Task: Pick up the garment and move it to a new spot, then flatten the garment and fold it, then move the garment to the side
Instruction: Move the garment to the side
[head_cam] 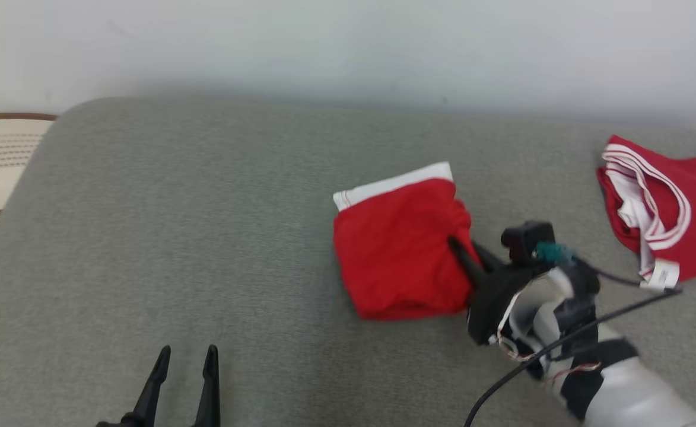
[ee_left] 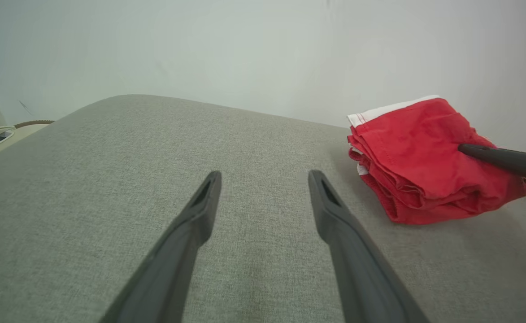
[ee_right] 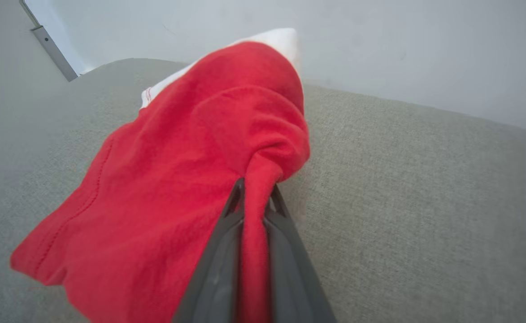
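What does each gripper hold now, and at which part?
The right gripper pinches a bunched fold at the right edge of the folded red garment. The left gripper is open and holds nothing.

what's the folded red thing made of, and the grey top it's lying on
The red garment: soft matte knit, likely cotton jersey; it wrinkles and bunches where the right hand pinches it, with stitched hems. The grey surface: woven upholstery-like fabric, matte, with a fine flecked weave; probably padded, given its rounded corner.
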